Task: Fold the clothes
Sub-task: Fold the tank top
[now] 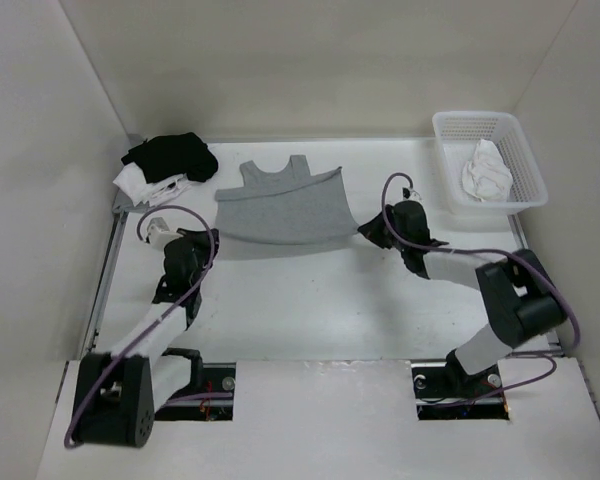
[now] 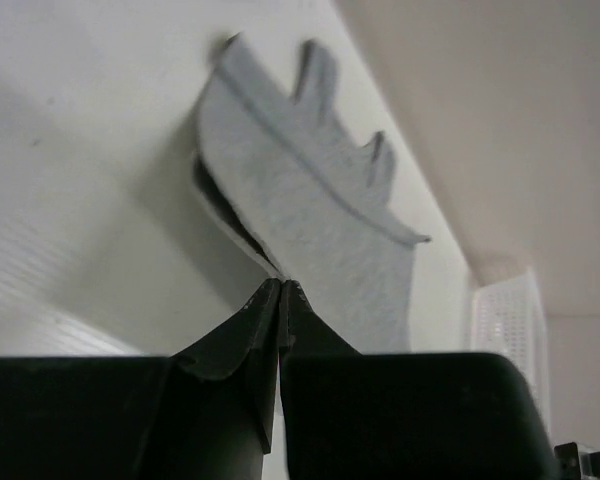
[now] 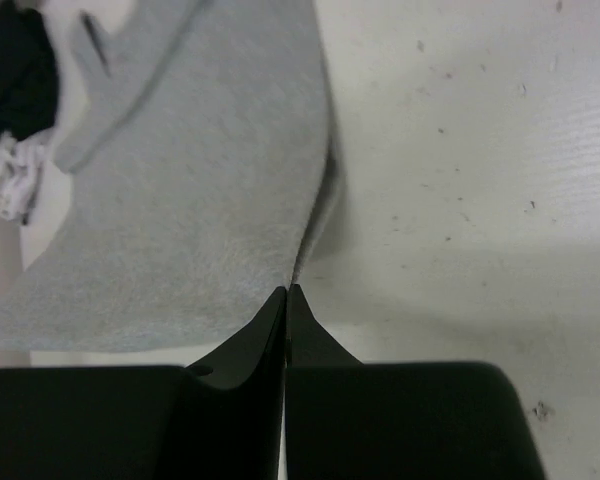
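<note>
Starting with the grey tank top [image 1: 280, 205]: spread at the far middle of the worktop [image 1: 310, 310], straps and scooped neck pointing to the back wall, near hem lifted clear of the surface and sagging a little between its two corners. Pinched at the left hem corner by the left jaws, closed tight on a thin fold of cloth in the left wrist view. Pinched at the right corner by the right jaws, likewise closed, with the edge of the knit running into their tips. Judged as the first fold, at the grasp-made stage — hem taken, not yet carried over. Calls next for raising both corners together and sweeping them away toward the straps, level and matched in pace so the hem lands square near the shoulder line, with release only once laid flat. Soft heather knit, matte and finely flecked, limp enough to drape and crease; wide straps, a faint line crossing the cloth just below them. Smooth white worktop beneath, lightly speckled. Off to the far left, a crumpled black and white garment pile [image 1: 165, 165], near the top's left edge but apart from it. At the far right, a white lattice basket [image 1: 528, 160] holding a bunched white cloth [image 1: 485, 172].
</note>
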You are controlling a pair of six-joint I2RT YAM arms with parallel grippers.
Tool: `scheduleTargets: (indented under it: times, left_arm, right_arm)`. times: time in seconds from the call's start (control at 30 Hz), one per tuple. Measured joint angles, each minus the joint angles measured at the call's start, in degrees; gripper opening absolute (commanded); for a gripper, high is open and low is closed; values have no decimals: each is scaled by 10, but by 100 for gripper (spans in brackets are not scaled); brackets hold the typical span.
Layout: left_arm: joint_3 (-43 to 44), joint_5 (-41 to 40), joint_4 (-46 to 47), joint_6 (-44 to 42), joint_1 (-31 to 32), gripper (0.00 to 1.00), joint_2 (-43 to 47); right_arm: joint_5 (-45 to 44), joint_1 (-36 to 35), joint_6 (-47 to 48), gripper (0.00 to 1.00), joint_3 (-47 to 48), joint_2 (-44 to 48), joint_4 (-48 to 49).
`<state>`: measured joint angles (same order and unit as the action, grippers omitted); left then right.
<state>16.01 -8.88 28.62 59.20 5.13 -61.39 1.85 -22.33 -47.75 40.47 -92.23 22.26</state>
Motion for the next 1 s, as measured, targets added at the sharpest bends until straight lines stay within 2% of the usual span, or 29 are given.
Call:
scheduleTargets:
  times: [0.13, 0.27, 0.37, 0.5, 0.7, 0.8, 0.9, 1.0]
  left_arm:
    - [3, -2, -87, -14, 19, 0, 153]
    - [51, -11, -214, -35, 40, 0, 300]
    - [118, -23, -281, -53, 60, 0, 367]
    - [211, -37, -338, -66, 87, 0, 422]
    - [292, -44, -407, -73, 100, 0, 468]
    - [291, -44, -436, -71, 99, 0, 474]
    - [255, -45, -449, -64, 99, 0, 471]
    - [201, -48, -440, -60, 97, 0, 427]
  right_arm:
    - [-17, -18, 13, 1, -47, 135, -19]
    - [-51, -68, 31, 1, -80, 330, -103]
    - [-106, -130, 51, 1, -69, 478, -186]
    - [-192, -217, 81, 1, 2, 590, -311]
    - [-304, -348, 105, 2, 129, 634, -421]
    - [-329, -376, 109, 3, 143, 628, -442]
    - [-321, -340, 114, 3, 130, 592, -445]
    - [-257, -235, 118, 3, 90, 533, -421]
